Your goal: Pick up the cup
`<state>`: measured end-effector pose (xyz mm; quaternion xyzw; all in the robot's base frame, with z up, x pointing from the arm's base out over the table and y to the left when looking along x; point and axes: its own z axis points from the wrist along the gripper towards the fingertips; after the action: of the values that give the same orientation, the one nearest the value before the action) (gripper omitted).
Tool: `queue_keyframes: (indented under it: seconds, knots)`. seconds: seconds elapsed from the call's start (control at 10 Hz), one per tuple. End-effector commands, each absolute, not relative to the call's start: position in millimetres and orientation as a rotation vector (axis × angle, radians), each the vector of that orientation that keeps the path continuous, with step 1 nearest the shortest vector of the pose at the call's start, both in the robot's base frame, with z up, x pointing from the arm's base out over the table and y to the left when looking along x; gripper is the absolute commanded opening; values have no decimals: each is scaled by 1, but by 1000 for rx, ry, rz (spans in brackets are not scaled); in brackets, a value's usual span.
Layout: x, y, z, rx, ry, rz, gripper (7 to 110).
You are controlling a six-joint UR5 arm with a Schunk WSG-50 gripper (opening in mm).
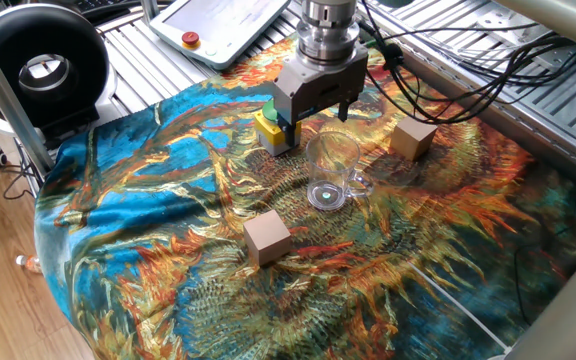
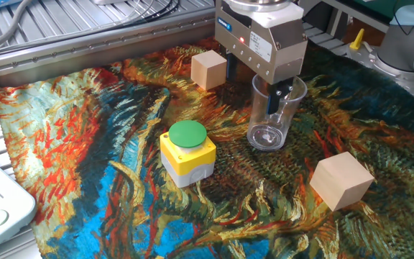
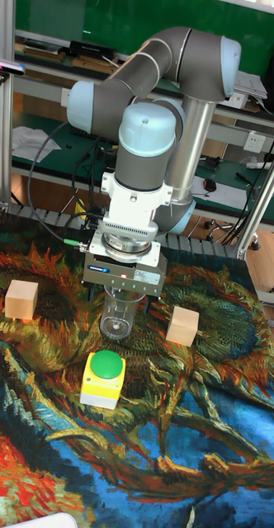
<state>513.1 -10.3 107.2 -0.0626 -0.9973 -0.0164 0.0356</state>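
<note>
Cup [image 2: 272, 115] stands upright on the table [image 2: 85, 144], not lifted; gripper [image 2: 268, 78] hovers at its rim, finger state unclear.

We see the cup [image 2: 273, 115] as clear, glossy plastic. The cloth [image 2: 92, 144] looks like matt printed fabric. Both cubes [image 2: 341, 180] appear as pale, smooth wood. The gripper [image 2: 259, 72] housing shows brushed grey metal; the button box [image 2: 187, 152] looks like shiny yellow-and-green plastic.
</note>
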Motion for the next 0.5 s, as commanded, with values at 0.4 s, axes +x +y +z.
queue_keyframes:
  seconds: [0.4]
  knots:
    - [517, -13, 106, -108, -3079, -22, 110]
